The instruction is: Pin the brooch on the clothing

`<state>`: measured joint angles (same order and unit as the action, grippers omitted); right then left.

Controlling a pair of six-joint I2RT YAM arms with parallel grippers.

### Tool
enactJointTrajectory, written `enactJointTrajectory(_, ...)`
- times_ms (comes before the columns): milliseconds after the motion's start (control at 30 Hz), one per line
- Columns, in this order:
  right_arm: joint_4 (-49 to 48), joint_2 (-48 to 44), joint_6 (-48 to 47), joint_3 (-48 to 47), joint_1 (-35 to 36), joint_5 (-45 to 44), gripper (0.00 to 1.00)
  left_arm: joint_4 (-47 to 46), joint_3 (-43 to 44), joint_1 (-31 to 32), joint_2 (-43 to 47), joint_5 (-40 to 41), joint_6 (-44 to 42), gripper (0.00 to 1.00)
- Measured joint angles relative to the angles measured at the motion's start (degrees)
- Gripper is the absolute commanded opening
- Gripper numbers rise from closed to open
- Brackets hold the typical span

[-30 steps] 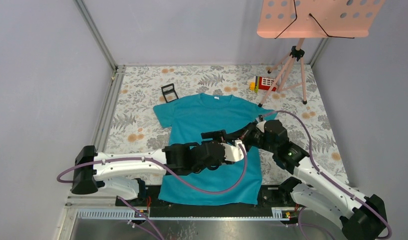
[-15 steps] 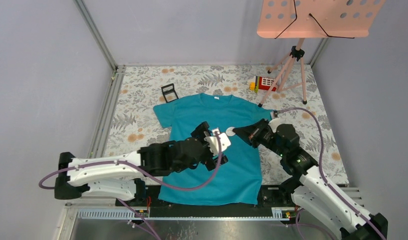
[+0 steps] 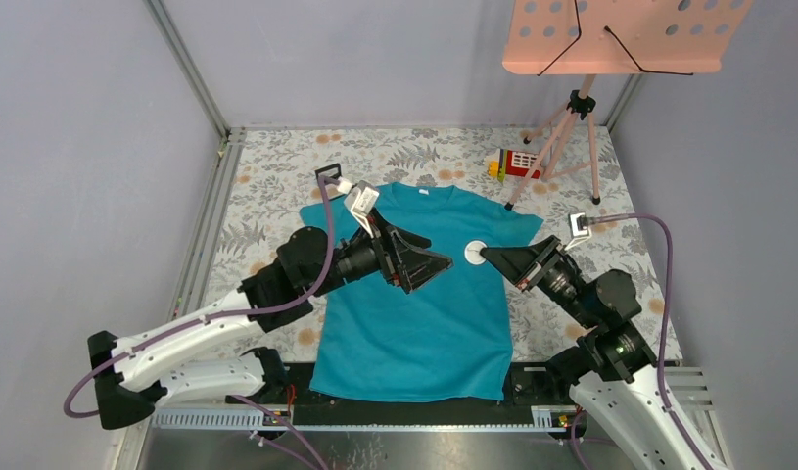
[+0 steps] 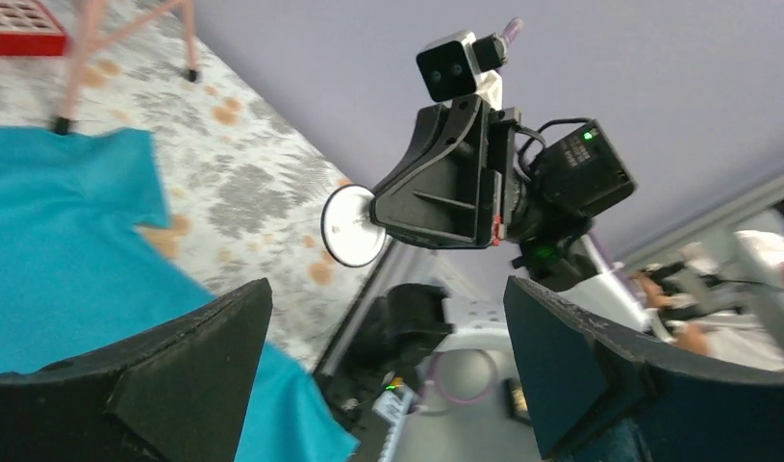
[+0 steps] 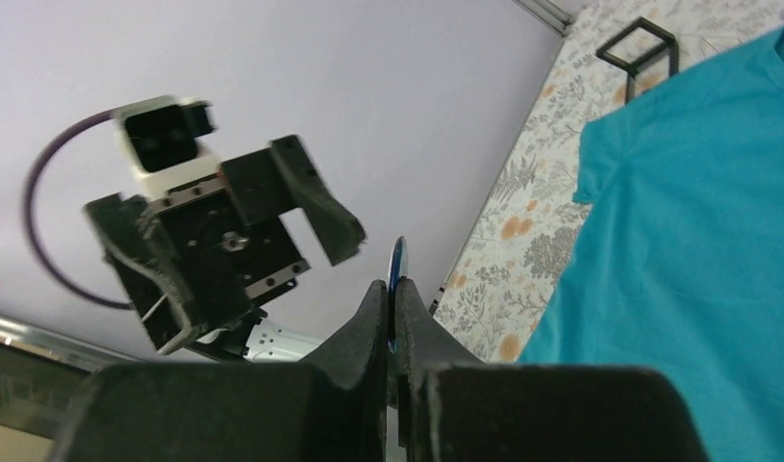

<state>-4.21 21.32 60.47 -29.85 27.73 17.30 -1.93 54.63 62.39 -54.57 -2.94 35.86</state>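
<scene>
Brooch (image 3: 476, 253) is sitting pinched in the right claw (image 3: 489, 256), up in the air over the chest area of the teal T-shirt (image 3: 414, 323) and not touching the cloth. The overhead view is showing its pale face. The right wrist view is showing it edge-on, a dark blue rim poking out from between the two tightly closed fingers.

The left claw (image 3: 426, 268) is gaping wide and holding nothing. It is lifted off the surface (image 3: 277, 162) and pointing toward the brooch. The left wrist view is showing the disc framed between its spread fingers but well apart from both. The T-shirt is lying flat, neck toward the far side.

Step, as I'm reading it: the brooch is lifted and being presented or carried, and pinning is not yet done. Whether this is heading for a handover or a two-claw pinning, I cannot tell. I cannot make out a pin or clasp in any view.

Whether the next move is calling for handing the brooch over or bringing it to the fabric is unclear to me. I also cannot tell whether the left claw is needed at the disc, to take hold of it, or low, to steady or bunch the shirt. The grip is only on the disc's thin edge, so a slow approach without twisting seems wise, or the brooch may slip.
</scene>
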Motion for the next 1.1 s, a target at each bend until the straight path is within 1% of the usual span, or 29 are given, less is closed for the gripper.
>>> enactJointTrajectory(100, -1.6, -0.8, -0.8, -0.3, 0.0, 0.3, 0.0, -7.5, -3.5, -1.6, -1.0, -4.5, 7.4, 0.99)
enactJointTrajectory(200, -4.0, -0.4, -0.6, -0.3, 0.0, 0.3, 0.0, -11.4, -4.0, -1.7, -3.4, -7.7, 12.2, 0.99)
enactJointTrajectory(267, -7.3, 0.5, 0.4, -0.1, 0.0, 0.6, 0.0, -13.0, -4.1, -1.7, -4.6, -9.0, 14.5, 0.98)
enactJointTrajectory(333, -10.8, 2.1, 1.5, -0.1, 0.0, 1.3, 0.0, -15.7, -4.9, -1.7, -5.1, -9.8, 17.0, 0.92)
enactJointTrajectory(400, -13.1, 3.4, 2.4, -0.1, 0.0, 2.1, 0.0, -17.9, -5.7, -1.7, -5.2, -10.3, 18.6, 0.85)
enactJointTrajectory(533, -14.9, 4.5, 3.1, -0.2, 0.0, 3.0, 0.0, -21.2, -5.9, -1.7, -6.2, -11.0, 21.1, 0.7)
enactJointTrajectory(633, -15.8, 4.4, 3.7, -0.3, 0.0, 3.4, 0.0, -23.3, -6.2, -1.7, -7.0, -11.2, 22.5, 0.62)
enactJointTrajectory(867, -17.4, 4.3, 5.5, -0.7, 0.0, 4.7, 0.0, -26.0, -6.2, -1.7, -9.1, -11.2, 24.7, 0.56)
enactJointTrajectory(1100, -18.0, 4.3, 6.5, -1.6, 0.0, 5.6, 0.0, -26.8, -6.2, -1.7, -10.9, -11.0, 26.1, 0.42)
